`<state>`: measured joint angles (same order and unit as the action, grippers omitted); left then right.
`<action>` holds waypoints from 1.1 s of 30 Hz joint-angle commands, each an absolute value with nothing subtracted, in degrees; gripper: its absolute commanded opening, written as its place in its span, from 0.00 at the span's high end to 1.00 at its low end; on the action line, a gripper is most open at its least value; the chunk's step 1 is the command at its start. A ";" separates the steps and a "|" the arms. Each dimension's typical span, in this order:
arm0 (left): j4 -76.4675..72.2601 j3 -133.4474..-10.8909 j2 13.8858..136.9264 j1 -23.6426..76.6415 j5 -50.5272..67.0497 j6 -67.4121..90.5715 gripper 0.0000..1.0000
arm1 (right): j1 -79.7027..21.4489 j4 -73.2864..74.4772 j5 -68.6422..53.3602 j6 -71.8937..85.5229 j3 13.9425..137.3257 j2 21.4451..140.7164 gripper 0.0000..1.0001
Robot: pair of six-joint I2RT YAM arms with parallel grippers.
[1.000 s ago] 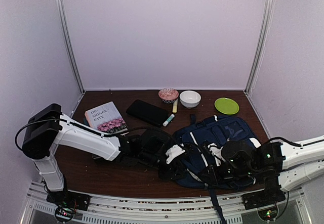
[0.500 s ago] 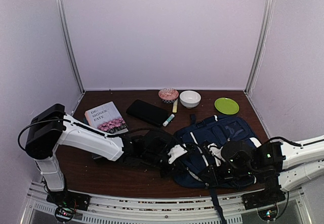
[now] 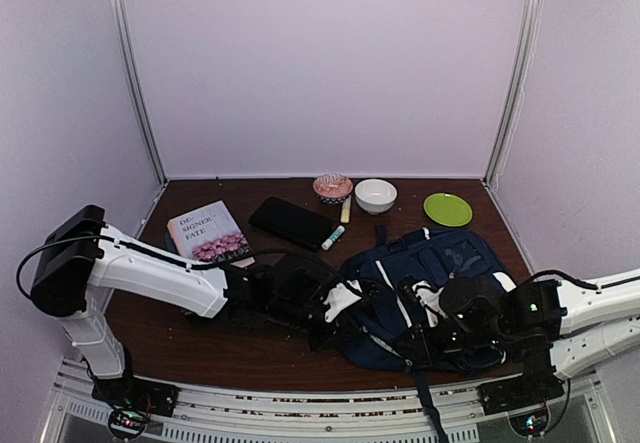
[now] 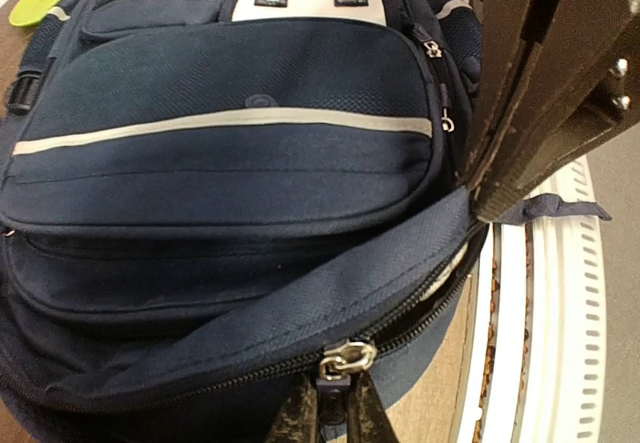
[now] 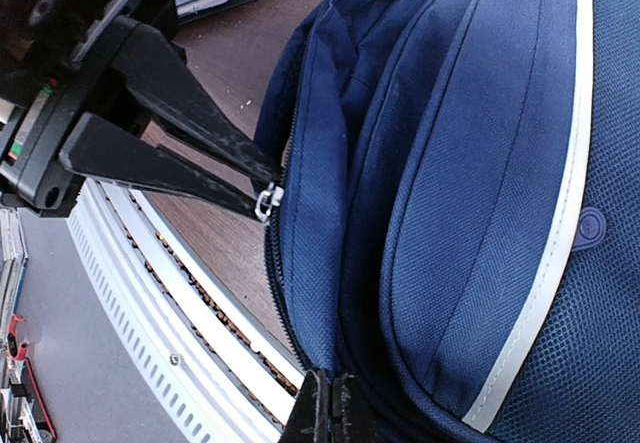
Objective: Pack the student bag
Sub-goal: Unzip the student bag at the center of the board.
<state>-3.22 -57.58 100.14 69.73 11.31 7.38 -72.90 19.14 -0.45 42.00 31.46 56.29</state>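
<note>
So there's one bag here, navy with thin white stripes. It's lying flat with the front pocket up on the front right part of the counter, its bottom end almost at the near edge. Both arms are on it. The left fingers are clamped onto the one metal zip pull of the main compartment at the bag's near left corner, and you can see the same pinch from the other wrist cam too. The right fingers are squeezed tight on the bag's fabric edge a bit further along that zip, toward the near edge. The zip gapes a little between the two grips, with some pale lining showing. Everything else is loose on the counter. There's one book with pink flowers on the cover near the left edge. There's one black slab around the middle (phone or case, can't tell). One pink patterned cup and one white bowl sit side by side at the far edge. One green plate is toward the far right corner, just past the top of the bag. There are two sticks between the slab and the bowl, a yellow one and a white one with a green tip. Markers or glue, too small to tell.
</note>
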 commanded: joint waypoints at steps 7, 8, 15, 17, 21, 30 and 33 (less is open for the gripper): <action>3.33 -55.53 95.94 69.09 -2.32 6.99 1.00 | -73.17 21.12 1.26 43.22 31.23 53.71 1.00; 3.54 -55.43 96.12 68.75 -2.52 7.29 1.00 | -73.21 21.29 1.11 43.28 31.02 53.70 1.00; 3.09 -55.73 95.76 68.04 -3.14 8.50 1.00 | -73.42 22.70 0.66 43.76 30.61 53.74 1.00; 3.14 -55.91 95.28 67.20 -3.21 9.12 1.00 | -73.51 23.69 0.56 43.89 30.57 53.85 1.00; 3.23 -56.20 94.77 64.87 -3.69 9.51 1.00 | -73.60 24.41 0.37 44.66 29.93 53.65 1.00; 4.52 -58.97 100.24 61.33 -6.23 12.19 1.00 | -74.14 25.31 -1.37 47.74 27.70 54.37 1.00; 5.17 -59.98 101.23 60.83 -6.87 12.83 1.00 | -74.62 26.07 -2.33 49.50 26.41 54.55 1.00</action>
<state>4.12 -58.13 99.50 62.39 -2.96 10.79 -73.67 21.21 -0.69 46.78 28.86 54.68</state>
